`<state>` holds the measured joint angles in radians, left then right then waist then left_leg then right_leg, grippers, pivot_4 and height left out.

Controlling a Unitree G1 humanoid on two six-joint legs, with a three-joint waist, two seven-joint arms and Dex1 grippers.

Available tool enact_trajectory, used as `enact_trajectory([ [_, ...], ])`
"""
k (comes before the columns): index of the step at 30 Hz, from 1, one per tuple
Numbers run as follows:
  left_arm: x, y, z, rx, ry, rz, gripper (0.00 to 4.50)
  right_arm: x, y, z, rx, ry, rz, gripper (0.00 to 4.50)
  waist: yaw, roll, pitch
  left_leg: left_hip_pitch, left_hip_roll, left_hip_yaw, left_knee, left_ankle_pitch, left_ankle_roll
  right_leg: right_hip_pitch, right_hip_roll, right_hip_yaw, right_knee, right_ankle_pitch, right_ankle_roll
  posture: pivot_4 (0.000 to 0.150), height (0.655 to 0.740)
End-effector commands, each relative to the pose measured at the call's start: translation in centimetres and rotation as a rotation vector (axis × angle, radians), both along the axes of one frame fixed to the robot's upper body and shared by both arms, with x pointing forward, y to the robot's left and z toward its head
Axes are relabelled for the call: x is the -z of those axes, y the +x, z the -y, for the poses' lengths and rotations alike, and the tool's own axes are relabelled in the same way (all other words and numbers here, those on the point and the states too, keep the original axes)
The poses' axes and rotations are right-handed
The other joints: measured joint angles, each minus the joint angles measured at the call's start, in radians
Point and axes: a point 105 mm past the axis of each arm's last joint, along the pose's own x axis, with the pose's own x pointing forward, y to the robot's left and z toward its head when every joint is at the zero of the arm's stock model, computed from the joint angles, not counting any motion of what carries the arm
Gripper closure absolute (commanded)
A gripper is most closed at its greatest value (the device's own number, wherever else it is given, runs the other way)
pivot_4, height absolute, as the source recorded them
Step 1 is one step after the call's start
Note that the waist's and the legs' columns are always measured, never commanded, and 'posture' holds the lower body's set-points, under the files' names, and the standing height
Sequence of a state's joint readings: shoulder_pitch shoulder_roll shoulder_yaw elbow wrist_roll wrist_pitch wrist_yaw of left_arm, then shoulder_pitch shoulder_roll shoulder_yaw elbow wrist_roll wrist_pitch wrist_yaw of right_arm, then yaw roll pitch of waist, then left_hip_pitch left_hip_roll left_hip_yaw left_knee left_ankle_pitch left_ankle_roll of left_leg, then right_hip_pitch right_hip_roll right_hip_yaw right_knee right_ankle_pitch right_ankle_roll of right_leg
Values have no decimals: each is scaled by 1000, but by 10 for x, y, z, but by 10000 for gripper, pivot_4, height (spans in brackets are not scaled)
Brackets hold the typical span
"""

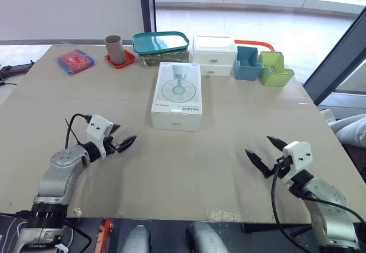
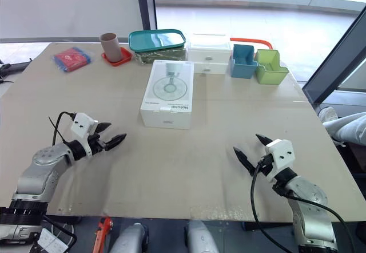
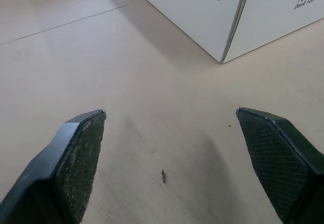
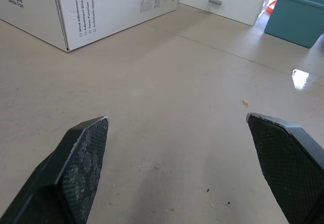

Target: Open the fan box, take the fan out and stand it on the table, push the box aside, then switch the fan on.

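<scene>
On the surface (image 1: pixel 200 167) the closed box (image 1: pixel 178 94) is laid flat, at 12 o'clock from centre. Left fingers (image 1: pixel 126 144) at 8 o'clock and right fingers (image 1: pixel 255 160) at 4 o'clock are spread wide, empty, well apart from it.

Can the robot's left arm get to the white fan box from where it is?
Probably yes. The left end effector is open and points toward the fan box, with just bare table between them and nothing in the way.
</scene>
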<state>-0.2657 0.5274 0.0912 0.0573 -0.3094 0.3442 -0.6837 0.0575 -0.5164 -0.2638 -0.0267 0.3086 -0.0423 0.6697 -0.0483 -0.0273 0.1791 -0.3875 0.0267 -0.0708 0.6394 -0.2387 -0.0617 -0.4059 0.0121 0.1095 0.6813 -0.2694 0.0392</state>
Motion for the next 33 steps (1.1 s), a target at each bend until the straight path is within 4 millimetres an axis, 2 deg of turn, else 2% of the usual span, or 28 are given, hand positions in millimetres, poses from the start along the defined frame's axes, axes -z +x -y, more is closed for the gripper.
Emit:
enact_trajectory([
  [1,-33,0,7,52,-72,115,15346,-25,1,-13,-50,-8,92,0,0,0,0,0,0,0,0,0,0,0,0,0,0,0,0,1500,7400],
  [2,-41,4,10,58,-75,138,19103,-27,1,-16,-68,-19,95,0,1,0,0,0,0,0,0,0,0,0,0,0,0,0,0,1500,7400],
  [5,-67,12,26,97,-105,199,26159,-30,2,-21,-96,-36,100,0,1,-1,0,0,0,0,0,0,0,0,0,0,0,0,0,1500,7400],
  [9,-94,16,52,185,-162,237,41569,-34,3,-31,-133,-49,109,0,2,-1,0,-1,-1,-1,2,0,0,0,-1,-1,0,0,1,1500,7400],
  [10,-96,16,56,200,-164,236,41569,-35,4,-32,-136,-49,111,0,2,-1,0,-1,-1,-1,2,0,0,0,-1,-1,0,0,1,1500,7400],
  [11,-97,17,60,215,-156,235,44011,-36,5,-33,-137,-47,114,0,0,-1,0,-1,-1,-1,2,0,0,0,-1,-1,0,0,1,1500,7400],
  [13,-98,19,69,239,-145,213,44011,-40,6,-35,-141,-45,121,0,-2,-1,0,-1,-1,-1,1,0,0,0,0,0,0,1,1,1500,7400],
  [16,-95,26,91,286,-99,145,44011,-62,11,-49,-171,-5,181,0,-2,-1,0,-1,0,-1,1,0,0,0,0,0,0,1,0,1500,7400],
  [20,-93,31,99,311,-53,117,44011,-75,11,-66,-241,-22,207,0,0,-1,0,-1,0,-1,2,0,0,0,0,-1,0,1,1,1500,7400],
  [23,-96,37,100,300,-48,118,44011,-79,11,-76,-282,-44,212,0,0,-1,0,-1,-1,-1,3,0,0,0,0,-1,1,1,1,1500,7400],
  [25,-91,42,98,283,-28,82,44011,-81,12,-85,-316,-83,208,0,0,-1,0,-2,-1,-2,3,0,0,0,0,-1,0,1,2,1500,7400],
  [33,-78,49,86,224,-57,-10,44011,-96,36,-110,-334,-124,238,0,-1,-1,1,-2,-1,-2,3,0,1,0,0,-1,0,1,1,1500,7400],
])
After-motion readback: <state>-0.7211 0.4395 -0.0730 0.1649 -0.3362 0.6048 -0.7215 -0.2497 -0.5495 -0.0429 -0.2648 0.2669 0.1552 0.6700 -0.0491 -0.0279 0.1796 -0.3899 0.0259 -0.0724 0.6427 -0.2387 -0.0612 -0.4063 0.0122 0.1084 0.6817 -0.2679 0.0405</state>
